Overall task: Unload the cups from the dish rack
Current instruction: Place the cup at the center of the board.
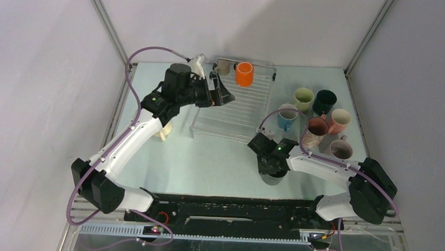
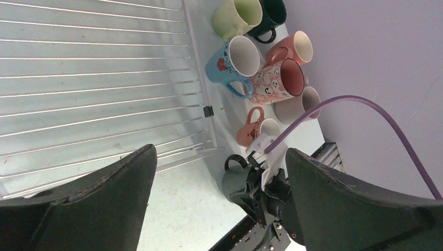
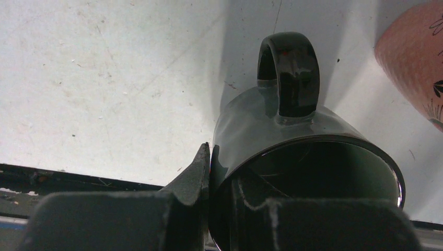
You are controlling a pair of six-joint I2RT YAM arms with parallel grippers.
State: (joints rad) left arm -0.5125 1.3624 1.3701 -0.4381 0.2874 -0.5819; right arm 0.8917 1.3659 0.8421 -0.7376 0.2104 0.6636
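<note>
Pinches the wall of a dark grey mug (image 3: 292, 125) in the right claw (image 3: 219, 162), one finger inside the rim, one outside, handle pointing away, close to the tabletop's (image 1: 208, 158) near edge; cannot tell whether resting or just lifted. Holds the left claw (image 1: 222, 92) spread wide over the dish rack (image 1: 237, 112), beside the orange mug (image 1: 244, 74) and a beige mug (image 1: 224, 66) at its far rail. Judging by the glaze: stiff, fairly heavy, slick, easily chipped. Best taken by the rim wall, as here; best set down gently, clear of the cluster of mugs (image 1: 316, 131) right of the rack.
</note>
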